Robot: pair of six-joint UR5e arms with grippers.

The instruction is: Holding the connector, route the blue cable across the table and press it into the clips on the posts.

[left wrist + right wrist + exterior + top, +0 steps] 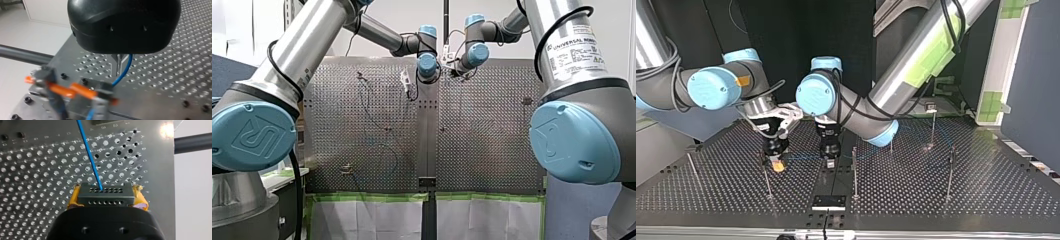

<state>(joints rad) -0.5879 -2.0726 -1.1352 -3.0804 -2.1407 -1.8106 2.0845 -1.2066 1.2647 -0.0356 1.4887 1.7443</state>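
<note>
In the right wrist view my right gripper (107, 199) is shut on the black connector (105, 191), a yellow pad at each end of it. The blue cable (90, 157) leaves the connector and runs ahead over the perforated table. In the top view that gripper (778, 166) hangs low at the left of centre, and my left gripper (829, 162) stands just beside it. The left wrist view shows its metal fingers (117, 66) pressed together on the blue cable (125, 70). From there the cable leads to a blurred clip with orange bars.
Several thin posts stand on the table: one (854, 170) close to my left gripper, one (767, 182) under my right gripper, others (950, 172) toward the top view's right. A black block (828, 201) sits at the near edge. Slack blue cable (916, 136) lies beyond.
</note>
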